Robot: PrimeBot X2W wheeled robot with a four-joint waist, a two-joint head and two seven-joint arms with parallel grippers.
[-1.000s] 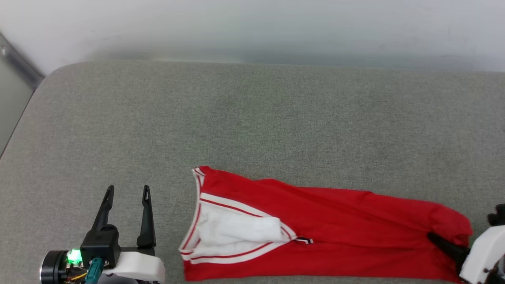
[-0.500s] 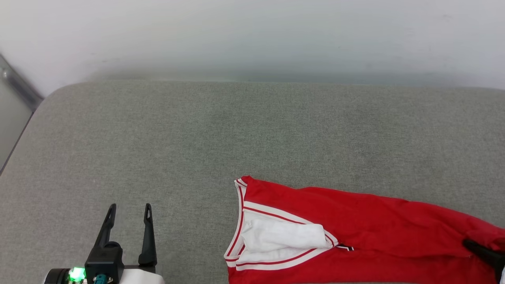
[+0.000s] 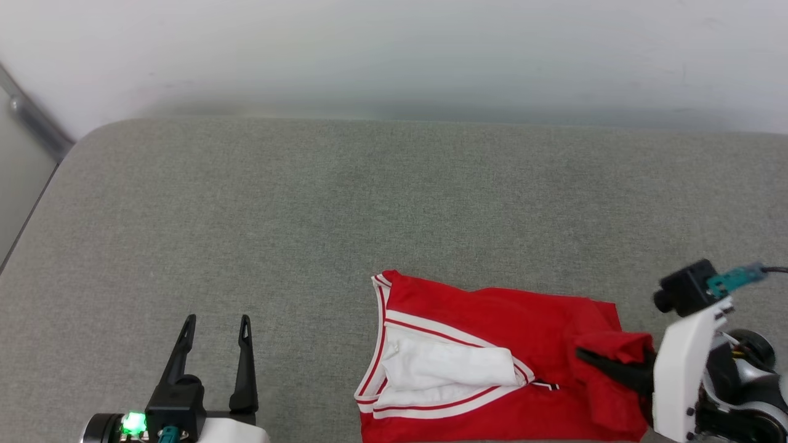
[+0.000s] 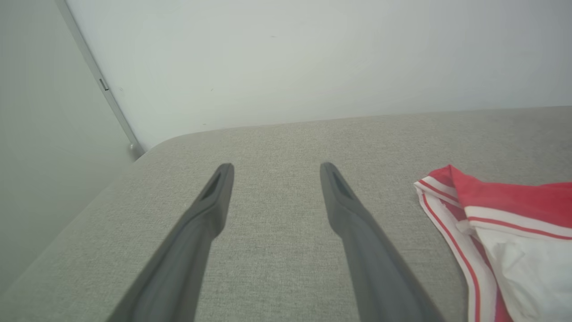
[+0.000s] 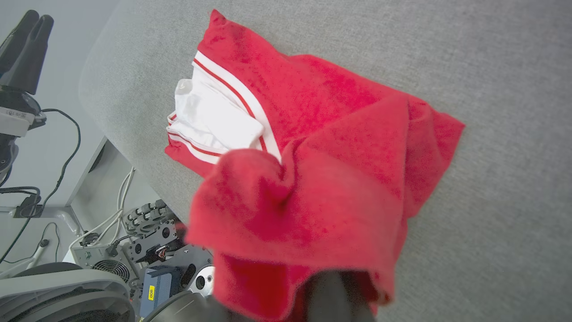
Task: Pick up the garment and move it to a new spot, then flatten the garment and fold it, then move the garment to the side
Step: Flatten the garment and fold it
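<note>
Head view: grey woven cushion (image 3: pixel 295 209) with a rounded far-left corner, spanning the frame. Plain pale wall (image 3: pixel 394 49) behind it, with a metal strip (image 3: pixel 34 120) running down the wall at upper left. Garment (image 3: pixel 492 320) lies at lower right of the frame, at the cushion's near edge, its lowest part cut off by the frame bottom. It is red and folded into a band running left to right. Its left end has a white sleeve (image 3: pixel 449 366) bunched on top, bordered by red-and-white striped trim. A scrap of black, white-edged print shows just right of the sleeve. The garment's right end is raised off the cushion and doubled back leftward over the band. Right gripper (image 3: pixel 591 358) is at lower right, fingers pointing left, jaws pressed nearly together and pinching that raised red fold. Right wrist view: cloth is draped over the fingers and hides their tips, with the rest of the garment flat on the cushion beyond. The robot base (image 5: pixel 147 250), with cables, sits lower left below the cushion edge. Left gripper (image 3: pixel 218 319) is at lower left of the head view, fingers pointing up-frame, jaws spread wide, holding nothing. Left wrist view: both fingers are over bare cushion, with the garment's striped end apart at the right edge.
</note>
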